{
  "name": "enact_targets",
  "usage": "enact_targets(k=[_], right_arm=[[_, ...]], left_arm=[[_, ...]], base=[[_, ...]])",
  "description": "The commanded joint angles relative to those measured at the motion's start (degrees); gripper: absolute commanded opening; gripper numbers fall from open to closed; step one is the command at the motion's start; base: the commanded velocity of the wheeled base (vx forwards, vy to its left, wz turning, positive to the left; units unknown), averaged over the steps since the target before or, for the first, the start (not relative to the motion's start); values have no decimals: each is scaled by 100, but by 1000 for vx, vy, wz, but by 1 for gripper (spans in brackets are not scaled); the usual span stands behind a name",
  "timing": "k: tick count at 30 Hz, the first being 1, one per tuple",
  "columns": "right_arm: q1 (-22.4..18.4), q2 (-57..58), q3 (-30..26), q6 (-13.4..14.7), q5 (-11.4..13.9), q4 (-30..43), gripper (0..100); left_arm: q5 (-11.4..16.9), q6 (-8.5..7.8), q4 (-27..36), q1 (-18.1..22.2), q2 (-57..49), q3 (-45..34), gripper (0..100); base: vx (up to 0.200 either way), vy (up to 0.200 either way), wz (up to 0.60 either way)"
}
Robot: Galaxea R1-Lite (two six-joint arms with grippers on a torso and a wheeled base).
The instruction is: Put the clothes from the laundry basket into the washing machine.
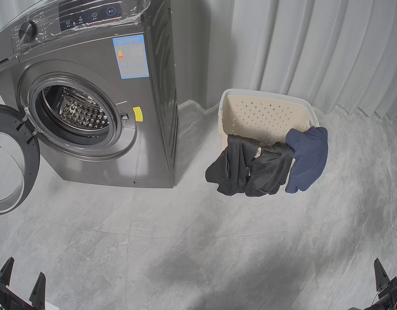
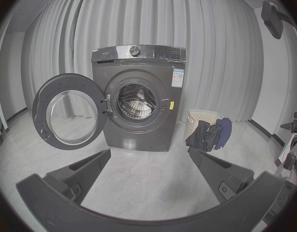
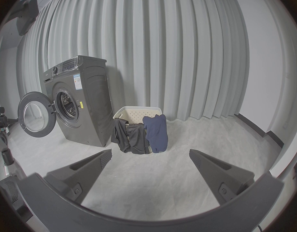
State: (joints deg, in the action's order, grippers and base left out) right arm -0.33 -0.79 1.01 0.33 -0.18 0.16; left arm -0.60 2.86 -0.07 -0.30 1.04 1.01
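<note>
Draping down laundry basket (image 1: 267, 117) front rim, black clothes (image 1: 246, 166), navy garment (image 1: 308, 158)

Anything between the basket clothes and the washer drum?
Nothing visible. The round door of the grey washing machine hangs open, and only bare grey floor separates its drum from the black and navy clothes draped over the cream plastic basket.

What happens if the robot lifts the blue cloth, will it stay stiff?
Probably not: the blue cloth droops limply over the basket rim, so it would likely sag and dangle. It looks thin, so it is probably light. It touches the black clothes, so those might get tugged along.
</note>
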Motion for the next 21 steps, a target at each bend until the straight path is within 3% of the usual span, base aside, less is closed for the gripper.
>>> enact_targets(k=[1,15,21], right_arm=[[-2,-26,-101,2,1,2,100],[-2,-26,-101,2,1,2,100],[-2,-26,-101,2,1,2,100]], left_arm=[[-2,4,-1,4,-95,-101,100],[-2,12,7,-5,-95,-101,100],[7,-5,-1,-5,-95,-101,100]], base=[[0,-200,0],[0,-200,0],[0,0,0]])
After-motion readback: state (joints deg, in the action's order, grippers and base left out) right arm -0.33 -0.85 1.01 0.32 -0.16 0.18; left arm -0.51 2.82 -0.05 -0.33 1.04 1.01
